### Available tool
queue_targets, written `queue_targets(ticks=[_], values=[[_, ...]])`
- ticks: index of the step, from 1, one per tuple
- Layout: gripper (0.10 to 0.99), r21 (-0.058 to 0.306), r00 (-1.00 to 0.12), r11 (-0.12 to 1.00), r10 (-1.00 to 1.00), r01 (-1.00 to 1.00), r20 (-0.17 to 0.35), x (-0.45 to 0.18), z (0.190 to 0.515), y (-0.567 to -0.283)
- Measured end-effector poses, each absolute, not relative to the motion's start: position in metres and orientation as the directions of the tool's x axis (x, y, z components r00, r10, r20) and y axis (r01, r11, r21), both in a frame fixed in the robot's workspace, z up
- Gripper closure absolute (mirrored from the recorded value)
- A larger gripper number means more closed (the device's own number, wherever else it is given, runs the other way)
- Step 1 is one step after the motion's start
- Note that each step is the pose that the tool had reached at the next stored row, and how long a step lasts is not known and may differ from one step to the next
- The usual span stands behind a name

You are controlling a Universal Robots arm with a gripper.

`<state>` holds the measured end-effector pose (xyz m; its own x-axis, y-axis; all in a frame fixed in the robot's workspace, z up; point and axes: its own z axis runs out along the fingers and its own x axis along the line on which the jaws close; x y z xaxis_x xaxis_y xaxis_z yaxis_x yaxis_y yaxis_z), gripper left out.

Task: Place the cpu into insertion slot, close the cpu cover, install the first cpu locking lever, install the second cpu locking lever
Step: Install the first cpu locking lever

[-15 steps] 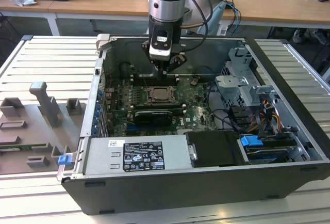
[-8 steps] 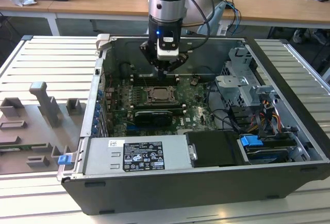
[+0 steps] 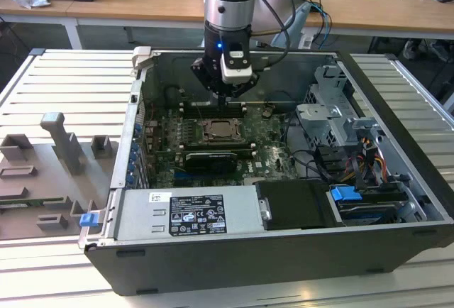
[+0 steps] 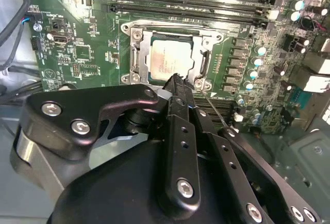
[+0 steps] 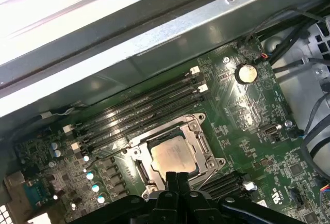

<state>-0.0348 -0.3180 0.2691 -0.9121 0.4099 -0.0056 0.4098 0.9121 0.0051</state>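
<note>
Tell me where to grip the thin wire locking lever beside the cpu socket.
Likely its free end, farthest from the cpu cover. The locking lever is a thin rod slanting out from the cover's corner over the board, so come from above and pinch across it; capacitors crowd one side.

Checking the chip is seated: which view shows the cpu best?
The second wrist view: the cpu sits large and almost whole within the window of the cover, the gripper hiding just one edge. The first wrist view shows it smaller; the exterior view, tiny and distant.
</note>
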Motion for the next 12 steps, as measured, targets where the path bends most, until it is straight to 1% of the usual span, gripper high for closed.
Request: queue_targets(ticks=[8, 12], values=[[0.98, 0.005, -0.966, 0.966, 0.259, 0.259, -0.006, -0.0349, 0.2691, -0.318], [0.98, 0.005, -0.99, 0.99, 0.138, 0.138, -0.006, -0.0349, 0.2691, -0.318]])
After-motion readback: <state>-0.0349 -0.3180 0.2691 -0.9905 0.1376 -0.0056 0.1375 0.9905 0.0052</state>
